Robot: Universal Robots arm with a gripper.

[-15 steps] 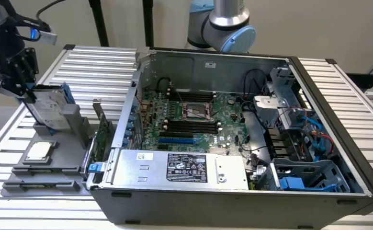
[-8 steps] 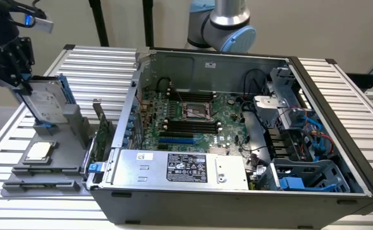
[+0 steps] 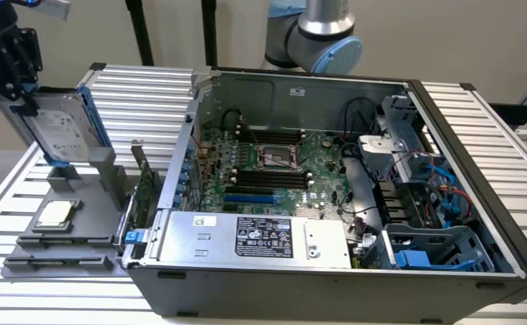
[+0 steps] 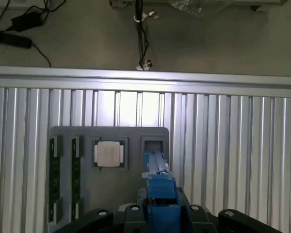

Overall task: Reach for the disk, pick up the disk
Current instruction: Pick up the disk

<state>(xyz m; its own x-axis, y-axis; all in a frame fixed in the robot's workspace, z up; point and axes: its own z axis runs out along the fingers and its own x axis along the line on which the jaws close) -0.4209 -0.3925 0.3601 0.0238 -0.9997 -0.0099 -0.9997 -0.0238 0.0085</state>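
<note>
Tool (image 3: 27,100) closed to a middling width on the upper end of the disk (image 3: 63,135), whose blue edge rail runs out from between the jaws in the wrist view. The disk hangs tilted over the upright slot of the grey tray (image 3: 96,233), at the exterior view's left. Whether its lower end is clear of the slot cannot be told.

By its look the disk is stiff, weighty for its bulk and unfit for knocks. A flat pinch across its two broad faces near one end seems the surest hold, though the smooth metal may slip.

Just beside the slot lies a square silver chip (image 3: 54,214), with two green memory sticks (image 4: 53,179) farther along the tray. On the same ribbed bench (image 3: 479,128), an open computer case (image 3: 335,291) stands near enough to crowd any swing toward the exterior view's right.
</note>
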